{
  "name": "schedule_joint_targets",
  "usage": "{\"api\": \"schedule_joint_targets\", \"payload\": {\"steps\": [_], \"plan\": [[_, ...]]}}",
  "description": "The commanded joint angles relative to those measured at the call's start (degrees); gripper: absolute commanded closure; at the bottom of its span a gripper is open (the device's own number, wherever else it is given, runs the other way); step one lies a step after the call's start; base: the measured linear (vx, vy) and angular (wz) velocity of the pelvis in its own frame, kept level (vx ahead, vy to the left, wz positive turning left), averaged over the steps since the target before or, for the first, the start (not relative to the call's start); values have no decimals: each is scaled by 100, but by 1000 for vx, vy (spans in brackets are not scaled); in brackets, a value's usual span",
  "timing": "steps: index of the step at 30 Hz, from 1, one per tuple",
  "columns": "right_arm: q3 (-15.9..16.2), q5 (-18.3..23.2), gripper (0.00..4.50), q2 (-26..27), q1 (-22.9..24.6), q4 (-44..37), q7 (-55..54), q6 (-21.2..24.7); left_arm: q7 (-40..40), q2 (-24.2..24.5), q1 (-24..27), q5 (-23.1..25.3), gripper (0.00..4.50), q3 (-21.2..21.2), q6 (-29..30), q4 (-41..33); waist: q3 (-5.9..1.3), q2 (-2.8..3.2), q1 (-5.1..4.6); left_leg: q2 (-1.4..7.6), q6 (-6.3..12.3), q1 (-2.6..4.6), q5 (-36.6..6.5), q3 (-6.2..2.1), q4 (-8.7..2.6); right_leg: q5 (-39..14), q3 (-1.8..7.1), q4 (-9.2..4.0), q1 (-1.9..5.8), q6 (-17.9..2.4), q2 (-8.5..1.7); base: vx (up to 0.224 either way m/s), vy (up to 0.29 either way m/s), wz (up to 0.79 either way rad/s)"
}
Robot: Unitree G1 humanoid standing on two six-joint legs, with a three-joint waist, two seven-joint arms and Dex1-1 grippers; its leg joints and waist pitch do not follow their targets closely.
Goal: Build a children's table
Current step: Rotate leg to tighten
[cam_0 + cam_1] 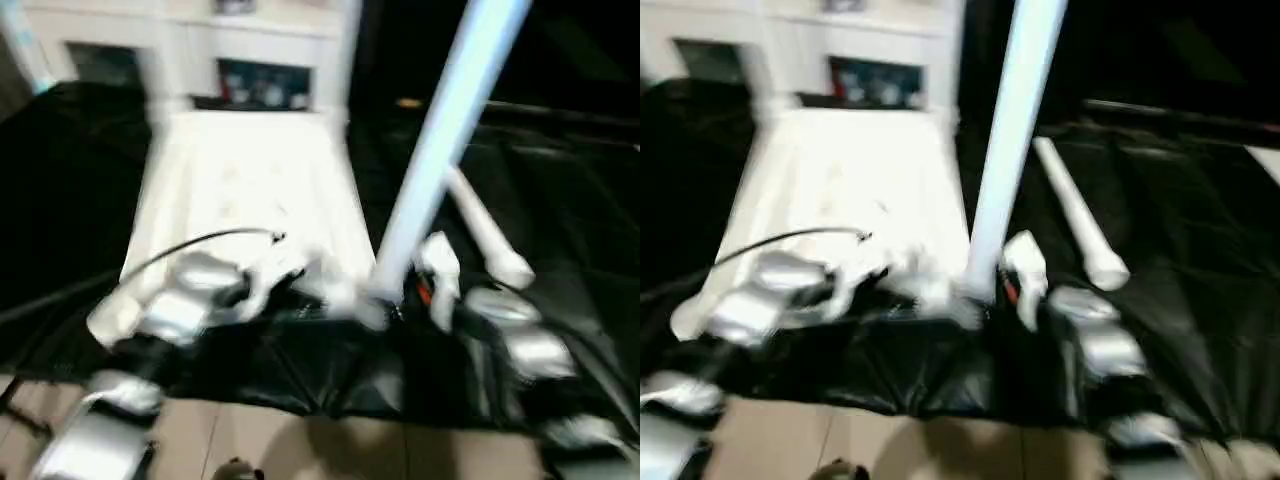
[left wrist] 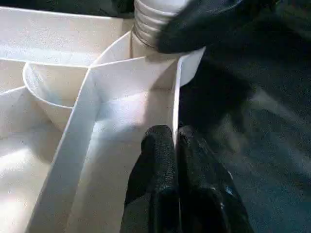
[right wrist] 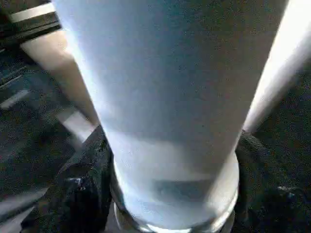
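The white table top (image 1: pixel 245 190) lies underside up on a black sheet (image 1: pixel 560 220), ribs showing. At its near right corner the round socket (image 2: pixel 146 46) holds the threaded end of one leg (image 1: pixel 440 140). That leg stands nearly upright, leaning slightly to the right at its top. A second leg (image 1: pixel 1075 215) lies loose on the sheet just right of the upright one. A white cabinet (image 1: pixel 230 55) stands behind the top.

Left claw (image 2: pixel 176 141): fingers pressed together, pinching the thin side wall of the table top next to the corner socket, one finger inside the wall and one outside.

Right claw (image 3: pixel 172 194): at the foot of the upright leg, a black finger (image 3: pixel 80 184) on either side of the tube, set wide enough to take it. The fingers appear to rest against the leg, but the head views are blurred and I cannot say how firm the hold is.

A black cable (image 1: pixel 190 245) arcs over the left forearm (image 1: pixel 185 300).
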Motion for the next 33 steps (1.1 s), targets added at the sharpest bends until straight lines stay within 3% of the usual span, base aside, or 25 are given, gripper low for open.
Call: {"api": "schedule_joint_targets", "payload": {"steps": [1,3,4,6,7,8,11,13,24,28,33], "plan": [[240,-115,173,507,-66,372,-587,47,1080,-494,-245,-210,450,407,204,-65,-325,-10,-25,256,-303,166,-2087,-183,-413,-2621,230,-563,160,-817,-407,0,0,0],[228,-148,173,776,-214,624,-1009,37,1405,-630,-263,-129,450,414,297,-130,-326,-10,-82,243,-216,145,-2043,-175,-407,-2587,239,-585,152,-790,-395,0,0,0],[248,-126,173,889,-289,740,-1024,48,1522,-706,-265,-117,450,422,361,-176,-338,21,-81,232,-166,123,-1969,-182,-407,-2496,229,-580,182,-769,-386,0,0,0],[275,-157,173,977,-352,824,-998,-13,1548,-765,-255,-80,450,388,386,-220,-353,20,-83,238,-105,123,-1869,-161,-400,-2136,242,-556,175,-822,-359,0,0,0],[290,-187,117,1017,-381,864,-981,-66,1544,-793,-246,-53,450,357,385,-238,-353,25,-84,235,-85,111,-1826,-160,-400,-2014,241,-540,184,-852,-355,0,0,0],[254,-188,117,1066,-426,910,-966,-117,1483,-821,-222,-38,450,319,380,-268,-368,33,-79,236,-26,106,-1696,-144,-394,-1641,245,-504,197,-938,-334,0,0,0],[188,-181,86,1061,-507,953,-871,-159,1239,-797,-137,-57,450,215,346,-381,-376,55,-77,228,31,87,-1540,-140,-387,-1303,241,-465,230,-1047,-333,0,0,0],[262,-304,65,914,-549,1006,-782,-342,1010,-701,-65,-100,450,121,274,-481,-381,53,-80,235,47,98,-1527,-133,-381,-1209,238,-453,227,-1104,-328,0,0,0],[535,-86,65,-120,-288,414,1530,-415,-754,21,149,-458,450,-157,-110,-725,-359,31,-35,268,193,120,-1570,-113,-373,-1269,250,-453,219,-1189,-326,0,0,0],[853,103,65,-654,-101,-138,2922,-42,-1518,347,132,-499,450,-291,-266,-693,-362,27,74,286,244,126,-1487,-100,-367,-1144,232,-425,238,-1227,-302,0,0,0],[1123,7,79,-937,-51,-311,3547,68,-1994,557,59,-519,450,-376,-316,-577,-362,22,136,284,208,117,-1464,-98,-359,-1207,235,-410,229,-1261,-334,0,0,0]]}}
